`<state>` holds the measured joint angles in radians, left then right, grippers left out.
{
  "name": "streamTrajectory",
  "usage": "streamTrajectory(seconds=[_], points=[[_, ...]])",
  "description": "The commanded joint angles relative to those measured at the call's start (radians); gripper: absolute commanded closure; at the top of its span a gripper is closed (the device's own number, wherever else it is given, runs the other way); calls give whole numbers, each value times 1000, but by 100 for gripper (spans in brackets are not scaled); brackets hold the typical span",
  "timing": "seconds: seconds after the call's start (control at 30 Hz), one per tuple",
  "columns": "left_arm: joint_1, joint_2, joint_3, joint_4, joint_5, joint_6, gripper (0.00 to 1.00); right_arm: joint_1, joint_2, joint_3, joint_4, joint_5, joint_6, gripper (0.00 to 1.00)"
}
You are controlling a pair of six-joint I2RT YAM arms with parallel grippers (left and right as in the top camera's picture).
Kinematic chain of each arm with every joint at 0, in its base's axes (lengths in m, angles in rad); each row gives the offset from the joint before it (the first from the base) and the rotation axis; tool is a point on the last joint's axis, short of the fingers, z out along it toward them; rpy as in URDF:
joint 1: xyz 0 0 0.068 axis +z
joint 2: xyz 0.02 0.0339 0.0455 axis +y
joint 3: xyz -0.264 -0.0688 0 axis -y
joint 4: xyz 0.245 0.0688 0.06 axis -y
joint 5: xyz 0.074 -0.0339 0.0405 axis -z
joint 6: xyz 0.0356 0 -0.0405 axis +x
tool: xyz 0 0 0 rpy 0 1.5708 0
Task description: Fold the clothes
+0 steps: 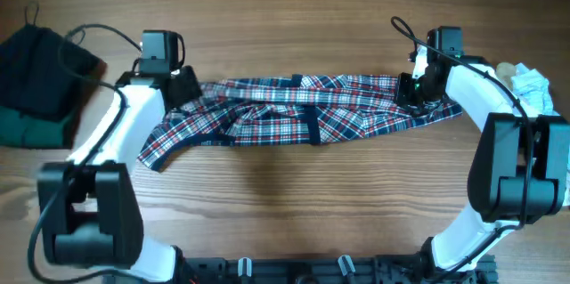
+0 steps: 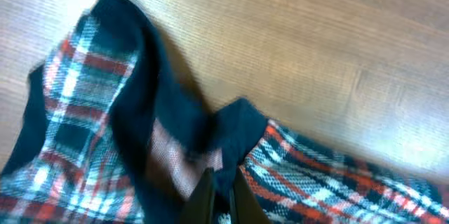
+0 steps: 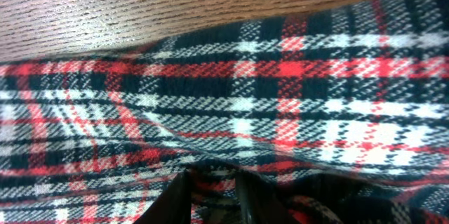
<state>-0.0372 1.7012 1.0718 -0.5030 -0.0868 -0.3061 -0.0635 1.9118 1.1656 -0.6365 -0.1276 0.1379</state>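
Wooden surface (image 1: 285, 222): medium-brown, with fine grain running left to right in the overhead view and alternating lighter and darker streaks. The right wrist view shows the grain sharply along its upper edge. The left wrist view shows it blurred and paler.

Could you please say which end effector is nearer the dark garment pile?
Left end effector: gripping the plaid shirt near the dark garment pile; the right end effector holds its far end.
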Motion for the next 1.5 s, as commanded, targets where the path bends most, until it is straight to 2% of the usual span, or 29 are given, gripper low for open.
streamTrajectory(seconds=[0.0,0.13,0.37,0.43,0.47,0.5,0.53,0.57,0.63,0.73,0.77,0.8,0.83,0.97,1.07,1.1,1.13,1.17,1.2,1.27,1.37,1.4,1.47], points=[[22,-13,9,-131,-59,-51,96,-68,94,-64,21,211,-7,75],[22,-5,-21,-160,-59,-149,96,-68,94,-64,26,208,-8,75],[22,163,-59,-109,-52,-174,96,-68,94,-64,22,208,-7,75],[23,195,-59,-71,-53,-173,77,-68,94,-64,22,208,-7,75],[23,195,-59,-60,-53,-171,59,-68,94,-64,22,208,-7,75],[24,187,-45,-55,-52,-169,29,-68,94,-64,19,208,-7,75],[24,182,-34,-62,-52,-168,17,-68,94,-64,19,208,-7,75],[23,171,-17,-74,-52,-142,12,-68,94,-64,19,208,-8,75],[23,144,17,-104,-52,-142,7,-68,94,-64,14,209,-7,74],[23,102,76,-97,-52,-104,7,-69,94,-64,27,214,-7,74],[23,91,109,-95,-52,-90,7,-69,94,-64,33,234,-7,70],[23,88,153,-95,-51,-88,3,-69,94,-64,43,252,-7,70],[23,87,193,-87,-33,-46,2,-69,94,-64,46,252,-7,69],[23,75,279,-156,2,-43,2,-75,94,-64,50,270,-7,69],[23,59,285,-330,12,-140,10,-86,94,-64,50,269,-6,69],[23,60,284,-390,12,-148,45,-86,94,-64,50,263,-6,69],[23,60,285,-437,13,-148,72,-86,94,-64,53,258,-6,69],[23,60,284,-467,20,-148,93,-86,94,-64,55,258,-6,69],[23,61,284,-525,73,-152,96,-86,94,-64,56,255,-6,69],[21,63,272,-573,133,-151,96,-86,94,-64,56,217,-7,69],[21,63,230,-633,131,-150,96,-86,94,-64,58,212,-7,69],[21,63,229,-698,136,-137,96,-86,94,-64,58,212,-7,69],[7,61,229,-785,137,-61,96,-86,94,-64,64,201,-7,69]])
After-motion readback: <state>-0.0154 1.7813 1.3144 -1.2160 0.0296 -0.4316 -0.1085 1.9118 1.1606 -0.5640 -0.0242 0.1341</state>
